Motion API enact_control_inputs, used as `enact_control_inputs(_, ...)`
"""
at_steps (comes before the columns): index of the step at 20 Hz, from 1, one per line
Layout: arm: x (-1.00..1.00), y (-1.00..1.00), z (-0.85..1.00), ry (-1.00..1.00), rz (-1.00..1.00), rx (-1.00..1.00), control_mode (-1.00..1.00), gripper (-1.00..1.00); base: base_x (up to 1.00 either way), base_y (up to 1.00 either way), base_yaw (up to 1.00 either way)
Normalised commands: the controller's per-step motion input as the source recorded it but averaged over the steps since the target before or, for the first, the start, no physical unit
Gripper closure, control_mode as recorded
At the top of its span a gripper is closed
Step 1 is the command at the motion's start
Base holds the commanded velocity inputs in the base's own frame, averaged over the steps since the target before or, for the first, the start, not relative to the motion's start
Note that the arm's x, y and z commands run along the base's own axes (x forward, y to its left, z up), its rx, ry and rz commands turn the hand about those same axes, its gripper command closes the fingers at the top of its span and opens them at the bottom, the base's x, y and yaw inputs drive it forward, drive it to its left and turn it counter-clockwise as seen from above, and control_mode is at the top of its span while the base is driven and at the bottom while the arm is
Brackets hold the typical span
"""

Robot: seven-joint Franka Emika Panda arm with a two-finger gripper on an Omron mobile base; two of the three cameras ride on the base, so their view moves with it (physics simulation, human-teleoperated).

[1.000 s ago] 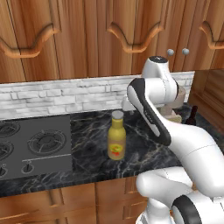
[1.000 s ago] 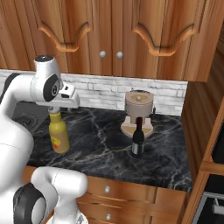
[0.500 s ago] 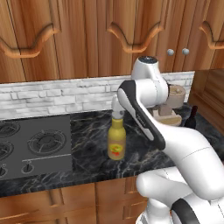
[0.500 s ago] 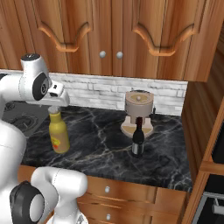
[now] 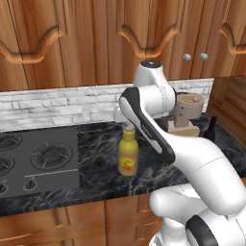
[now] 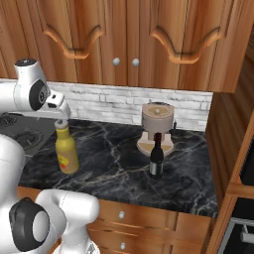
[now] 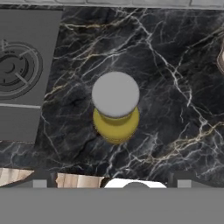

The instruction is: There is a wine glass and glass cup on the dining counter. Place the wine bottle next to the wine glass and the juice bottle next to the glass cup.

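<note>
Gripper (image 6: 61,115) spread wide, poised directly above juice bottle (image 5: 128,154) cap. Risk: off-centre descent strikes cap, toppling bottle toward stove (image 5: 38,159).

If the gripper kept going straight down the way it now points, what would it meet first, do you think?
Most likely the grey-white cap of the juice bottle, which sits nearly centred beneath the open gripper; how much gap remains is unclear.

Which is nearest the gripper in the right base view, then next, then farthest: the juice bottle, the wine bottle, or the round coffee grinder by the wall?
1. Juice bottle, right under the gripper, left side.
2. Coffee grinder, at the back by the wall.
3. Wine bottle, in front of the grinder; close to call between these two.
</note>
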Motion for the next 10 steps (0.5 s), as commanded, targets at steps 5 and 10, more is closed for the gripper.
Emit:
enact_control_inputs(5,0.07,0.0,-0.16,0.06,0.0,-0.01,-1.0,-1.0,0.0,0.0,0.0)
enact_control_inputs(10,0.15,-0.01,-0.15,0.01,0.0,0.0,-1.0,-1.0,0.0,0.0,0.0)
